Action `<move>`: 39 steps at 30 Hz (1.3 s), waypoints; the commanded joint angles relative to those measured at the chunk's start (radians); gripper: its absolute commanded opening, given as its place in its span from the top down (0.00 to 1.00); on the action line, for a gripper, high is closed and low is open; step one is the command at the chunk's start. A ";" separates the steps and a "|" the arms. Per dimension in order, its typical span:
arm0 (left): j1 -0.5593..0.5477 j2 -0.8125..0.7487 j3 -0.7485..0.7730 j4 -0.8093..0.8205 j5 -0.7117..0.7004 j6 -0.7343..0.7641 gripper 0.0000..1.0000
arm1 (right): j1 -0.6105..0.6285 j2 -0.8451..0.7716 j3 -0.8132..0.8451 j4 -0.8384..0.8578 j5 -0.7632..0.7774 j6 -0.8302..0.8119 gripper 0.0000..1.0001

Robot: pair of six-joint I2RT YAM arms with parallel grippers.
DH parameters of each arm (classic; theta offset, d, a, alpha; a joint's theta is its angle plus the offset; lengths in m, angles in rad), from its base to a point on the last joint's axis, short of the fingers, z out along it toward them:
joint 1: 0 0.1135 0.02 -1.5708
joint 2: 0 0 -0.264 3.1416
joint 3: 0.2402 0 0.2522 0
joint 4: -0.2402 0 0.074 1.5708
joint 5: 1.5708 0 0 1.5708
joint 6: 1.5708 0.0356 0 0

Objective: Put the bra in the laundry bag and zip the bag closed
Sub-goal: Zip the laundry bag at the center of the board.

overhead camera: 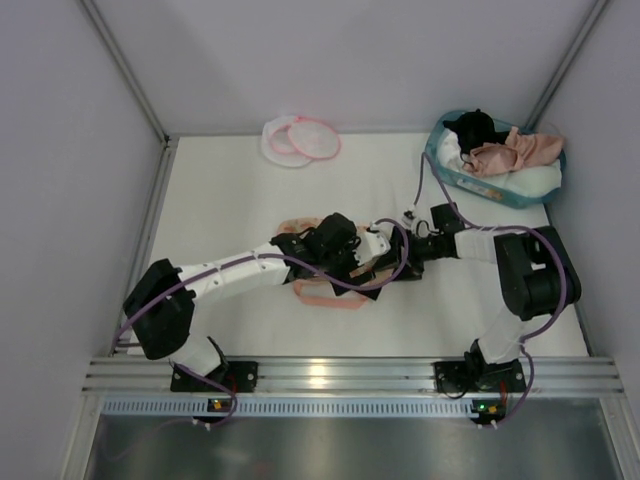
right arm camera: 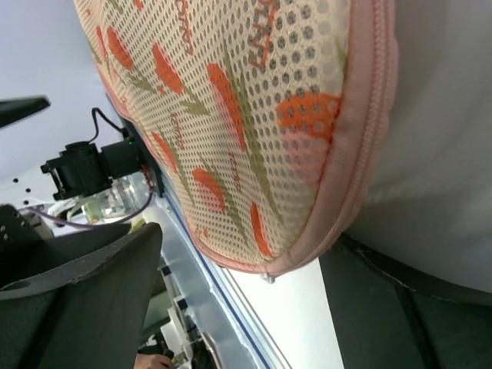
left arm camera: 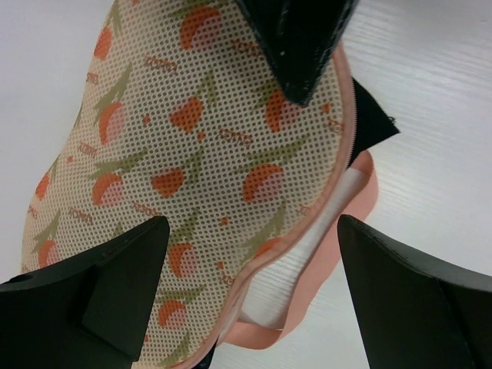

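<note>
My two grippers meet at mid-table over the laundry bag, an orange-printed mesh padded piece with a pink zipper trim. From under it a salmon-pink strap of the bra loops out onto the table; the cups are hidden. The left gripper is open, its fingers straddling the piece's edge and the strap without touching them. My right gripper is open too, its fingers wide apart beside the piece's rounded end. A round white mesh pouch with a pink rim lies at the back of the table, far from both grippers.
A teal basket at the back right holds black, white and pink clothes. Grey walls close the table on the left, back and right. An aluminium rail runs along the near edge by the arm bases.
</note>
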State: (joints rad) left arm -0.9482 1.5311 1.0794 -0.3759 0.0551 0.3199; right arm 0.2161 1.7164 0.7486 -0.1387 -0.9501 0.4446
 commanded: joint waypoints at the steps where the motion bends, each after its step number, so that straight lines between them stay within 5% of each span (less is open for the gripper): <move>1: 0.009 0.026 0.008 0.063 -0.086 -0.028 0.04 | -0.020 -0.050 0.017 -0.044 0.073 -0.041 0.17; 4: 0.009 0.024 -0.001 0.068 -0.081 -0.041 0.05 | -0.052 -0.063 0.009 -0.068 0.082 -0.063 0.20; 6: 0.009 0.014 -0.004 0.078 -0.071 -0.035 0.05 | -0.076 -0.061 0.000 -0.065 0.071 -0.066 0.30; 11: 0.002 0.023 0.005 0.078 -0.072 0.010 0.02 | -0.080 -0.028 -0.005 0.020 0.033 -0.009 0.80; 12: -0.001 0.023 0.004 0.078 -0.072 0.037 0.02 | -0.080 -0.017 0.000 0.033 0.025 -0.004 0.82; 18: -0.043 0.021 -0.010 0.091 -0.077 0.087 0.02 | -0.081 -0.017 -0.014 0.085 -0.032 0.034 0.82; 19: -0.052 0.024 -0.012 0.098 -0.075 0.090 0.02 | -0.080 -0.015 -0.015 0.091 -0.036 0.039 0.77; 20: -0.057 0.024 -0.013 0.107 -0.077 0.096 0.02 | -0.078 -0.014 -0.017 0.093 -0.039 0.040 0.57; 21: -0.070 0.026 -0.015 0.114 -0.078 0.100 0.02 | -0.078 -0.011 -0.017 0.091 -0.041 0.040 0.54; 22: -0.076 0.032 -0.015 0.118 -0.083 0.102 0.02 | -0.078 -0.008 -0.018 0.091 -0.038 0.040 0.57; 23: -0.084 0.037 -0.013 0.127 -0.096 0.108 0.02 | -0.077 -0.003 -0.018 0.090 -0.038 0.040 0.76; 26: -0.112 0.050 -0.015 0.147 -0.133 0.136 0.02 | -0.077 0.003 -0.012 0.085 -0.038 0.040 1.00; 39: -0.228 0.142 -0.053 0.292 -0.331 0.266 0.02 | -0.077 0.046 0.005 0.065 -0.124 0.082 1.00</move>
State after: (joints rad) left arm -1.1732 1.6485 1.0252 -0.1795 -0.1909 0.5449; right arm 0.1410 1.7519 0.7383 -0.0906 -1.0206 0.5255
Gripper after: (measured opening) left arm 0.982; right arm 0.019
